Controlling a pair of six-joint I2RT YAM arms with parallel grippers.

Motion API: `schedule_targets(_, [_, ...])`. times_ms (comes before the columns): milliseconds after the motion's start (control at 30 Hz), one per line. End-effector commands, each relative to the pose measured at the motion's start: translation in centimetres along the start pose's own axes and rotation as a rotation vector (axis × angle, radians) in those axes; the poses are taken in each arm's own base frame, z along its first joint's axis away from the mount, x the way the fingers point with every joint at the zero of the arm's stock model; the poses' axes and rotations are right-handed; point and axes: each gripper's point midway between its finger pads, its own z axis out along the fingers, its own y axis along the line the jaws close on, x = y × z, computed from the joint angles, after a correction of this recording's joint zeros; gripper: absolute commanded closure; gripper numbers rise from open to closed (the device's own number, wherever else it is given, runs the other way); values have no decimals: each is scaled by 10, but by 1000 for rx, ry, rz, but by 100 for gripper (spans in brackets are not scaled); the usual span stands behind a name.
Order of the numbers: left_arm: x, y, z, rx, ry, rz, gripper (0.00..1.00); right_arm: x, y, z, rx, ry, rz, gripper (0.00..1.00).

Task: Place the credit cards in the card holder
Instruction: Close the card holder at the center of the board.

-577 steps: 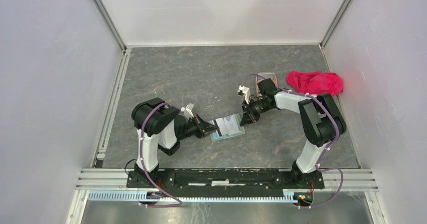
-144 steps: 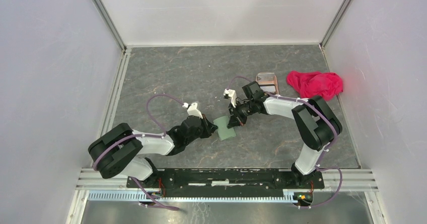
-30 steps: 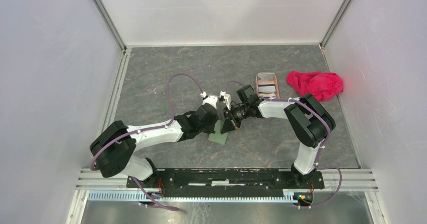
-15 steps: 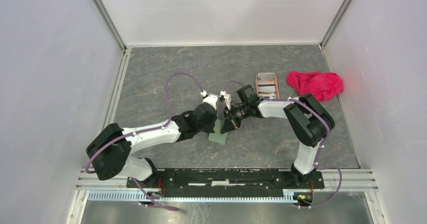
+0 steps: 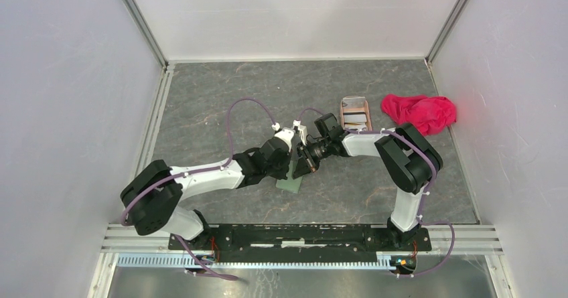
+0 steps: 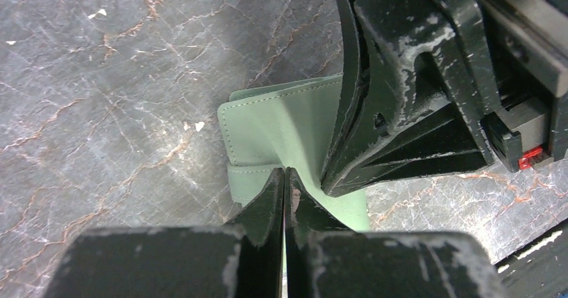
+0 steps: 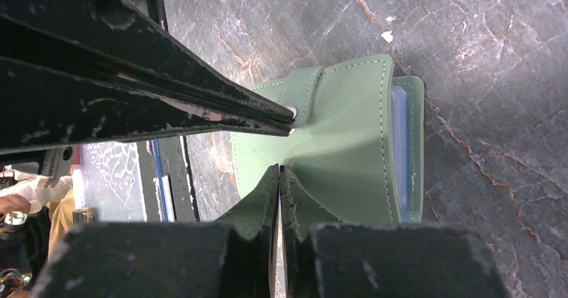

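Note:
The sage-green card holder lies folded on the grey table, its strap tab across the cover. A pale blue-green pocket edge shows along one side. My left gripper is shut, its tips down on the card holder near the strap. My right gripper is also shut, its tips resting on the green cover. The two grippers meet almost tip to tip over it. Whitish credit cards lie in the pinkish tray behind the right arm.
A red-pink cloth is bunched at the back right beside the tray. White walls enclose the table on three sides. Both arms stretch toward the table's middle, with the left arm's purple cable looping above it.
The card holder, open long ago, now lies folded shut. In the last second both grippers stay on it; the left arm has only shifted slightly.

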Motion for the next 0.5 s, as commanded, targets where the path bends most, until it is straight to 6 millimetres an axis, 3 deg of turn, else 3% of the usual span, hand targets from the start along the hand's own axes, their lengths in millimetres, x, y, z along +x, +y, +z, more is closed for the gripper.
schedule_targets(0, [-6,-20,5,97,-26,18,98,2,-9,4,31,2,-7,92])
schedule_targets(467, [4,-11,-3,79,-17,21,98,3,-12,3,38,1,7,92])
